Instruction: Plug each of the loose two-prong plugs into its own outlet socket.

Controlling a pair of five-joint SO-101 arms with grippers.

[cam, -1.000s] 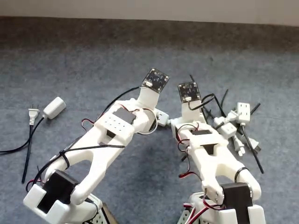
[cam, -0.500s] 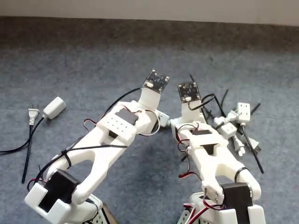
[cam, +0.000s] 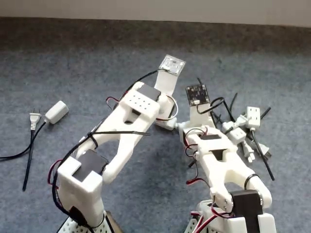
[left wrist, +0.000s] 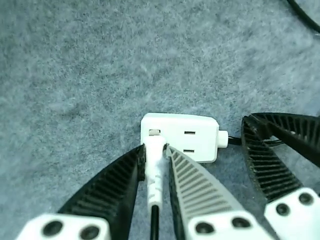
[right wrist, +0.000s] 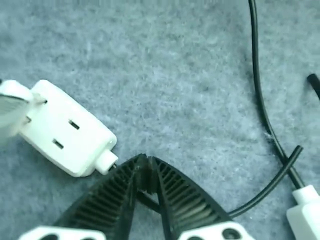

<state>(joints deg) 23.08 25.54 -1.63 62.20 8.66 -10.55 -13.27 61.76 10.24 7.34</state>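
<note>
Left arm has moved toward the high view's upper centre; plug at socket.
Left gripper (left wrist: 154, 152) pinches the white two-prong plug (left wrist: 153, 177) against the white rectangular plastic outlet block (left wrist: 187, 136), mid-frame. Right gripper (right wrist: 145, 176) is pressed together on the block's thin black cord (right wrist: 146, 199). Insertion likely underway; seating unconfirmed.

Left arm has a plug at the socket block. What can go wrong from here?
1. The plug in the left gripper sits at the end slot of the socket block, but its prongs are hidden. If they are misaligned, a push may jam or twist the plug.
2. The right gripper pinches only the cord, not the block, so the block could pivot or slide on the carpet.
</note>
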